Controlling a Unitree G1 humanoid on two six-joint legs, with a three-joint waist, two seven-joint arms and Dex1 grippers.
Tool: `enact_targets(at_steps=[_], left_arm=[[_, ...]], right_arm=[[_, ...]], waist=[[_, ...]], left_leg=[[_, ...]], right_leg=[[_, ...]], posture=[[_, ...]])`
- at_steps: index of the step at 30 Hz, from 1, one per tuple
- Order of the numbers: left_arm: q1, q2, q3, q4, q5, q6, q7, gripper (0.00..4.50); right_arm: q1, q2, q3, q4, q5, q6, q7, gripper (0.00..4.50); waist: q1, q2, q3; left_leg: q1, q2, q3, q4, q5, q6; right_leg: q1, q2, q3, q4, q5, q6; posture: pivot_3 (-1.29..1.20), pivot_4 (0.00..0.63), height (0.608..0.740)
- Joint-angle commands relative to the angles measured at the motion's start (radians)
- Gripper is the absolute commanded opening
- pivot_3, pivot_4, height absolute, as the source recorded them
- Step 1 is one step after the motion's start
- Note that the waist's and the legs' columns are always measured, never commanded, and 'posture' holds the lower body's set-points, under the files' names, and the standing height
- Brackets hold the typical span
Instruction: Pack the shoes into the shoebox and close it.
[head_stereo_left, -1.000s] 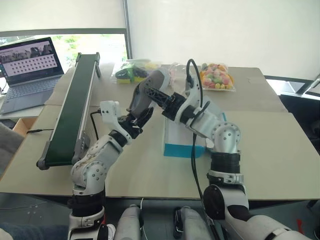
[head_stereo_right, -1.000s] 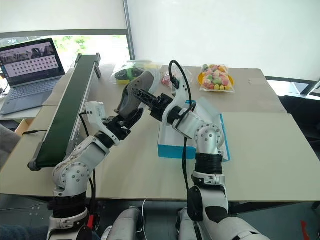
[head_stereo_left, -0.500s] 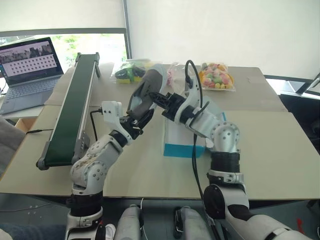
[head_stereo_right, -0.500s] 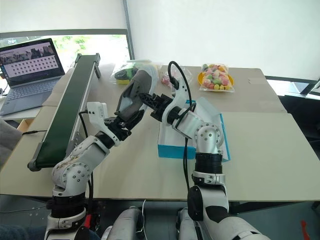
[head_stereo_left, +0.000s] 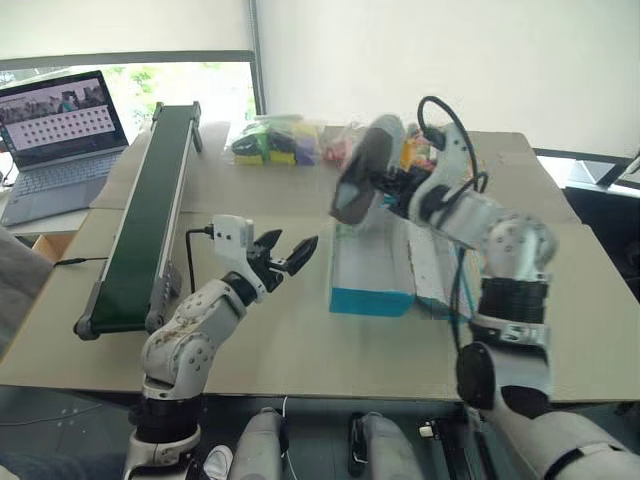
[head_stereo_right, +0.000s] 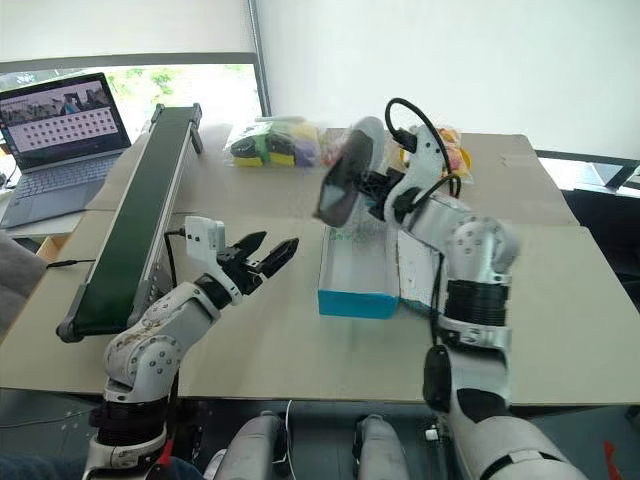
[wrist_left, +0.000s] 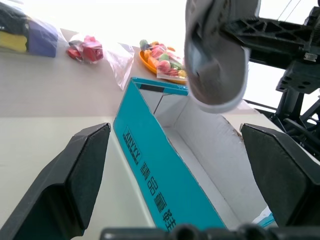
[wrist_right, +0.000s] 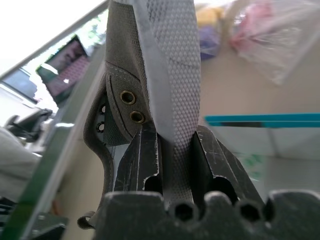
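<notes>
One grey-brown shoe (head_stereo_left: 358, 172) hangs in the air above the far end of the open turquoise shoebox (head_stereo_left: 371, 297), toe up and pale sole (wrist_left: 215, 55) facing away from my left arm. My right gripper (wrist_right: 175, 150) is shut on the shoe's upper edge (wrist_right: 165, 75). The box's white inside (wrist_left: 210, 150) is in view, and its lid (head_stereo_left: 432, 272) is open to the right. My left gripper (head_stereo_left: 288, 257) is wide open and holds nothing, hovering level just left of the box and pointing at it.
A long dark green conveyor belt (head_stereo_left: 150, 200) runs along the left. Behind it, an open laptop (head_stereo_left: 58, 130) sits at the far left. Clear bags of colourful items (head_stereo_left: 275, 142) lie at the table's back. Bare tabletop (head_stereo_left: 570, 290) lies right of the box.
My left gripper let go of the shoe and opened wide. My right gripper closed on the shoe and carried it to the right, from beside my left gripper to above the box.
</notes>
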Motion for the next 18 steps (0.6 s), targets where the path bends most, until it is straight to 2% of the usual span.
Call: enact_targets(at_steps=[1,6,13,15,16,18], left_arm=[[-0.005,-0.005,-0.004,-0.035,-0.001,-0.016,-0.014,4.46],[0.002,-0.015,-0.01,-0.035,0.006,-0.019,-0.014,4.46],[0.018,-0.02,-0.005,-0.055,0.005,-0.015,-0.005,4.46],[0.024,-0.021,-0.005,-0.062,0.003,-0.013,-0.002,4.5],[0.027,-0.021,-0.004,-0.066,0.003,-0.013,0.0,4.5],[0.031,-0.02,0.0,-0.07,0.002,-0.013,0.002,4.5]], right_arm=[[0.047,-0.046,0.012,-0.092,-0.013,0.195,-0.032,0.43],[0.143,-0.035,0.053,-0.088,-0.104,0.271,-0.053,0.43],[0.136,0.002,0.061,-0.049,-0.198,0.28,-0.03,0.43],[0.127,0.022,0.046,-0.044,-0.217,0.267,-0.028,1.35],[0.116,0.034,0.038,-0.039,-0.224,0.26,-0.028,1.53],[0.093,0.054,0.028,-0.032,-0.237,0.254,-0.025,2.25]], waist=[[0.0,0.0,0.0],[-0.001,0.001,0.0],[0.0,0.002,0.0],[-0.001,0.002,0.0],[-0.001,0.002,0.0],[-0.001,0.002,0.0]], left_leg=[[0.0,0.0,0.0,0.0,0.0,0.0],[0.0,0.001,-0.001,0.0,0.0,0.0],[0.004,0.001,-0.002,0.001,0.0,-0.001],[0.004,0.001,-0.002,0.001,0.0,-0.001],[0.004,0.001,-0.002,0.0,0.0,-0.001],[0.003,0.001,-0.002,0.0,0.0,0.0]], right_leg=[[0.0,0.0,0.0,0.0,0.0,0.0],[0.001,0.001,-0.001,0.001,0.0,0.0],[0.004,0.001,-0.001,0.0,-0.001,-0.002],[0.004,0.001,-0.001,0.0,-0.001,-0.001],[0.004,0.001,-0.001,0.0,0.0,0.0],[0.003,0.001,-0.001,0.0,0.001,0.001]], posture=[[0.0,0.15,0.681],[0.0,0.15,0.681],[0.0,0.15,0.681],[0.0,0.15,0.681],[0.0,0.15,0.681],[0.0,0.15,0.681]])
